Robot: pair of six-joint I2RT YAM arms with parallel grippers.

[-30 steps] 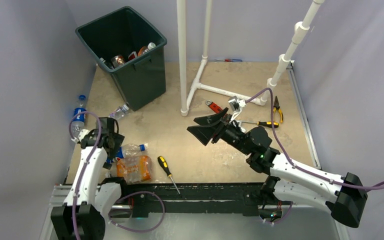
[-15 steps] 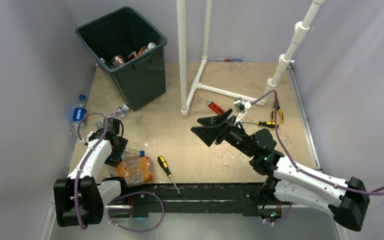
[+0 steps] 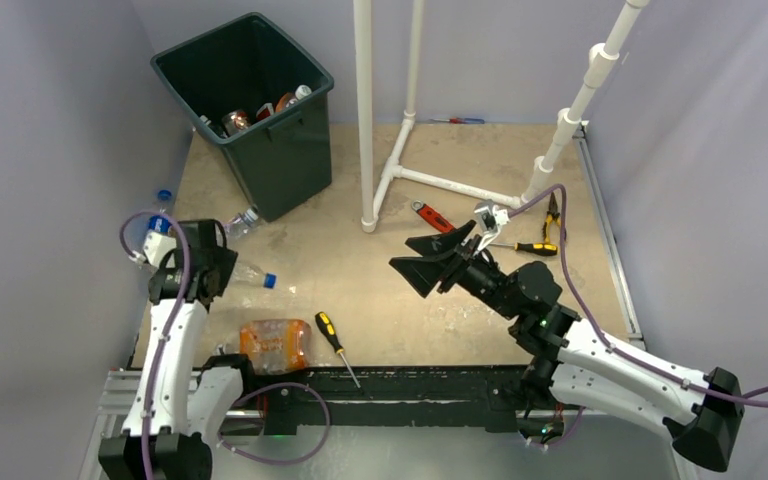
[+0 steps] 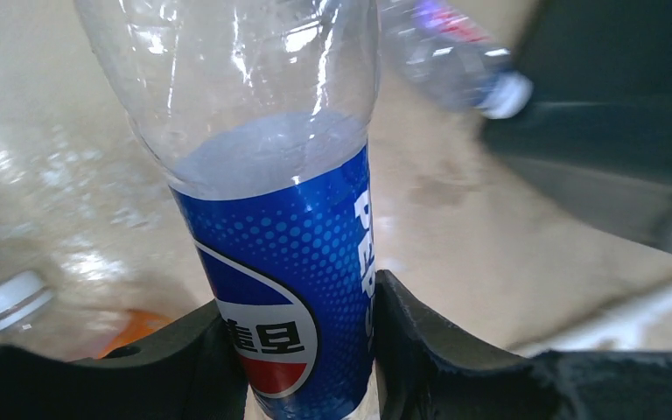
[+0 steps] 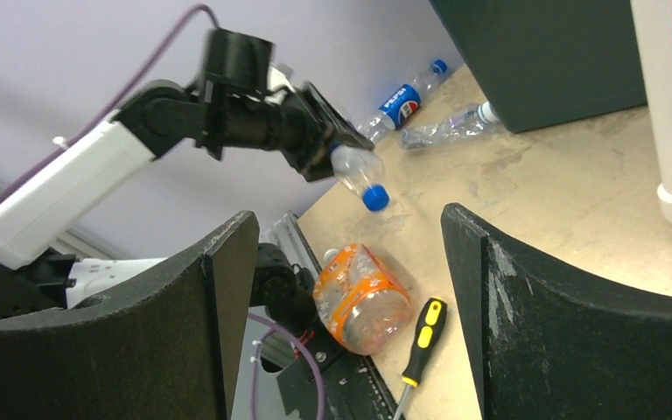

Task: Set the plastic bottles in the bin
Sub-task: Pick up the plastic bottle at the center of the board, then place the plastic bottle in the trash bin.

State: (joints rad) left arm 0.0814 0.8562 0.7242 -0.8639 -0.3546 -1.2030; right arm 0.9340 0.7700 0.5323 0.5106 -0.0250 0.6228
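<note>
My left gripper [image 3: 203, 272] [image 4: 302, 308] is shut on a clear Pepsi plastic bottle [image 4: 280, 219], whose blue cap [image 3: 270, 281] points right above the table. An orange-labelled crushed bottle [image 3: 274, 343] [image 5: 359, 297] lies near the front edge. Another Pepsi bottle [image 3: 159, 218] [image 5: 400, 105] and a clear crushed one [image 3: 243, 222] [image 5: 442, 127] lie left of the dark bin [image 3: 245, 90], which has several bottles inside. My right gripper [image 3: 438, 262] [image 5: 350, 236] hangs open over mid-table, nothing between its fingers.
A black-and-yellow screwdriver [image 3: 332, 335] lies beside the orange bottle. A red wrench [image 3: 428, 215], pliers [image 3: 554, 210] and a second screwdriver [image 3: 525, 247] lie at the right. A white pipe frame [image 3: 365, 110] stands behind, right of the bin.
My left gripper closed on the Pepsi bottle that lay by the orange one and lifted it up and back. The right arm drifted slightly right.
</note>
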